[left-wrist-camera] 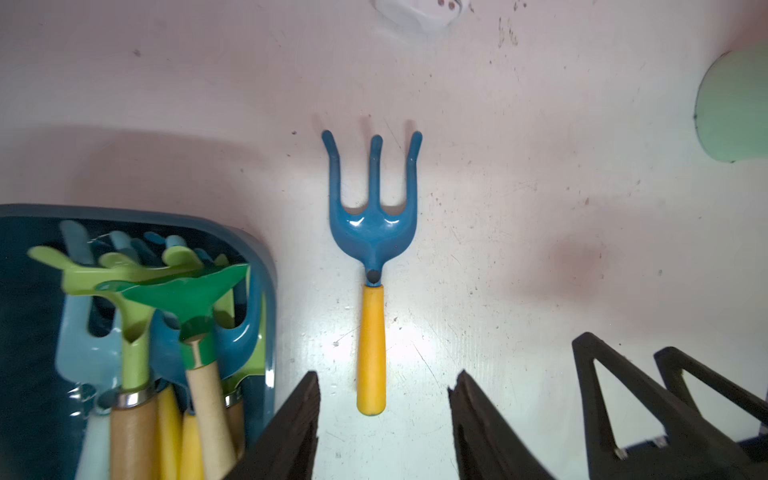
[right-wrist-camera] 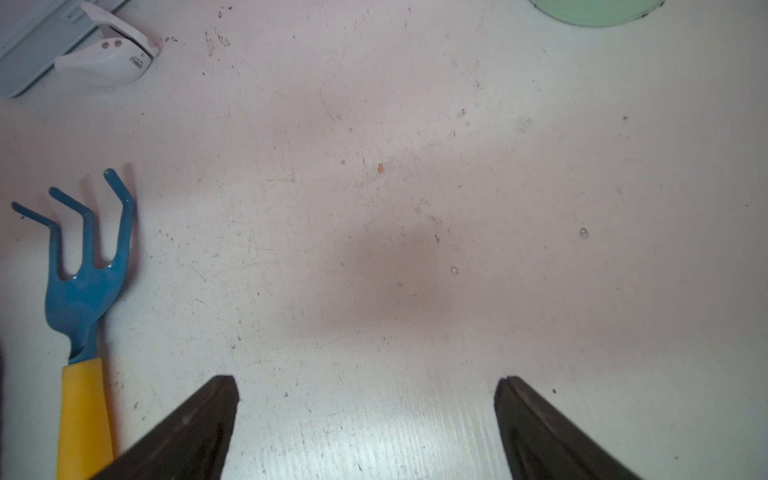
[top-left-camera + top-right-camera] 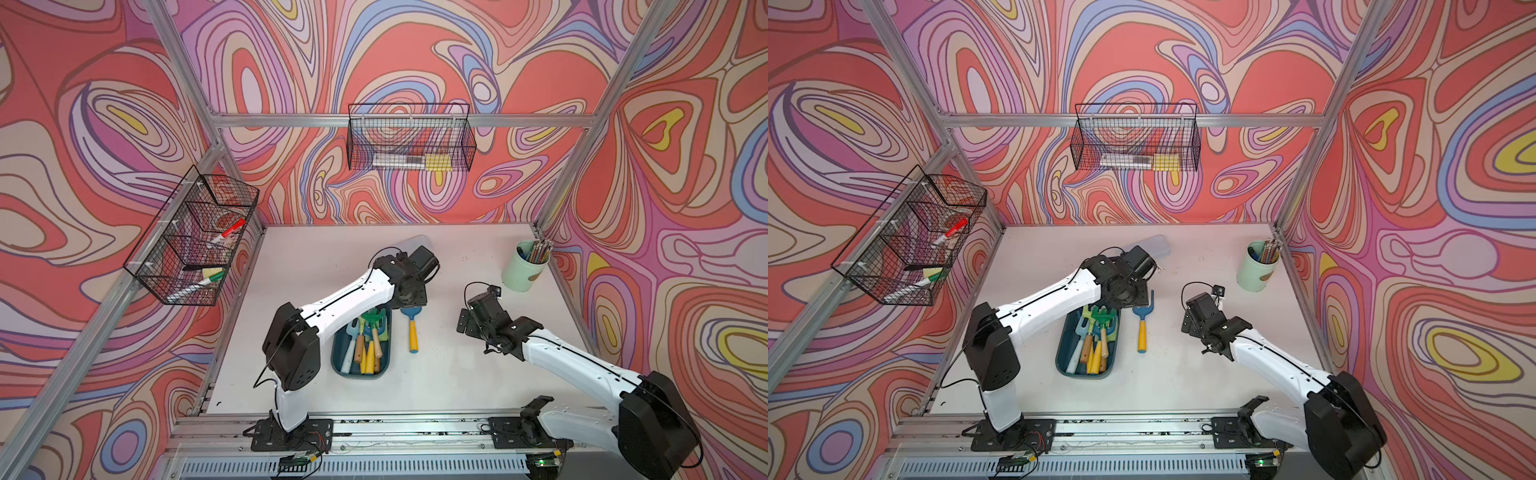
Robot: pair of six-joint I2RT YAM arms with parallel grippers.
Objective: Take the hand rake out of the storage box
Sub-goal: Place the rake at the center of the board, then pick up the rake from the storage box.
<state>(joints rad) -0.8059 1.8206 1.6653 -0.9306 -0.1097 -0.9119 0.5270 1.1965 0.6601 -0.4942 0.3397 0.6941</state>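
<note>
The hand rake (image 1: 371, 332), three blue tines on a yellow handle, lies flat on the white table just right of the storage box (image 3: 338, 365) in both top views (image 3: 1142, 328). The dark teal storage box (image 1: 266, 257) holds several other garden tools with green, blue and wooden parts. My left gripper (image 1: 384, 378) hovers open above the rake's handle end, its fingers on either side and clear of it. My right gripper (image 2: 370, 382) is open over bare table, with the rake (image 2: 83, 291) off to its side.
A mint cup of pencils (image 3: 521, 270) stands at the back right. A flat pale grey case (image 3: 411, 243) lies behind the left arm, with a small white device (image 2: 108, 58) beside it. Black wire baskets (image 3: 191, 237) (image 3: 411, 139) hang on the walls.
</note>
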